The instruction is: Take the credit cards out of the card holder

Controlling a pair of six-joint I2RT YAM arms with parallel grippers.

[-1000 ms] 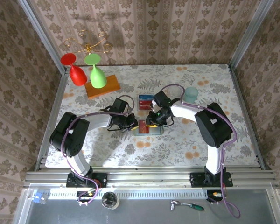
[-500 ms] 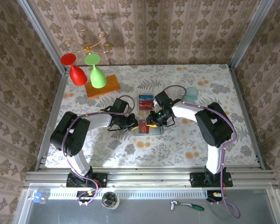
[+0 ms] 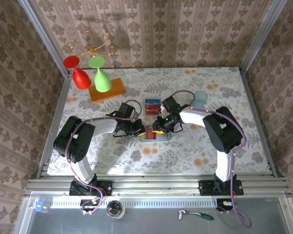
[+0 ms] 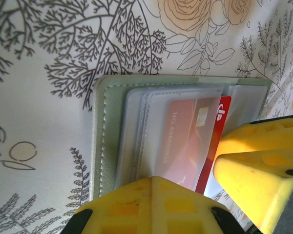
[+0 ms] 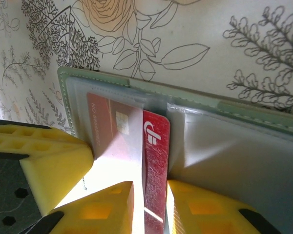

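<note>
credit card in card holder, on table

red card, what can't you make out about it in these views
- Left wrist: the number on the red card, blurred behind the clear sleeve; its lower end, hidden by the left fingers.
- Right wrist: its near end, cut off by the bottom edge.
- Top external: card holder, too small for pocket detail.

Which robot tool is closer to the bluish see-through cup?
Right. The right tool is at the card holder, down-left of the teal cup; the left tool faces it from further left.
</note>
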